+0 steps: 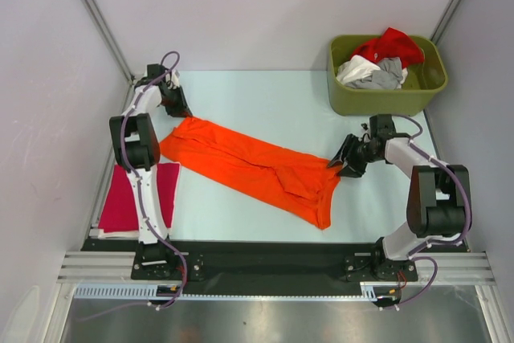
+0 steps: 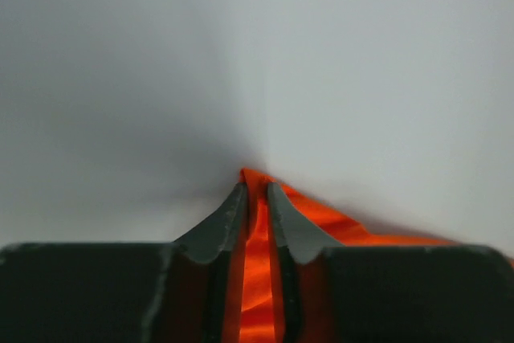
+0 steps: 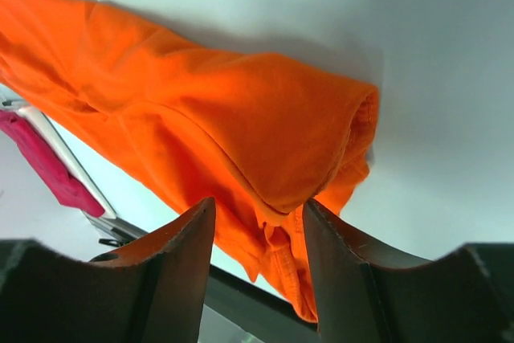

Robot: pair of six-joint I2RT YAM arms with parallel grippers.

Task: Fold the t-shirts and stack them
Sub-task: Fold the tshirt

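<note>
The large orange t-shirt (image 1: pixel 249 165) lies stretched in a rumpled band across the table, from far left to near right. My left gripper (image 1: pixel 178 110) is shut on its far left corner; in the left wrist view the orange cloth (image 2: pixel 257 279) runs between the closed fingers of the gripper (image 2: pixel 257 190). My right gripper (image 1: pixel 337 162) is open at the shirt's right end. In the right wrist view its jaws (image 3: pixel 259 214) stand apart on either side of a folded hem of the orange shirt (image 3: pixel 225 110). A folded magenta-red t-shirt (image 1: pixel 128 197) lies at the near left.
An olive-green bin (image 1: pixel 377 100) stands at the far right, holding a red tee (image 1: pixel 391 44), a white tee (image 1: pixel 355 68) and a grey tee (image 1: pixel 387 76). The magenta shirt also shows in the right wrist view (image 3: pixel 40 158). White walls enclose the table on three sides.
</note>
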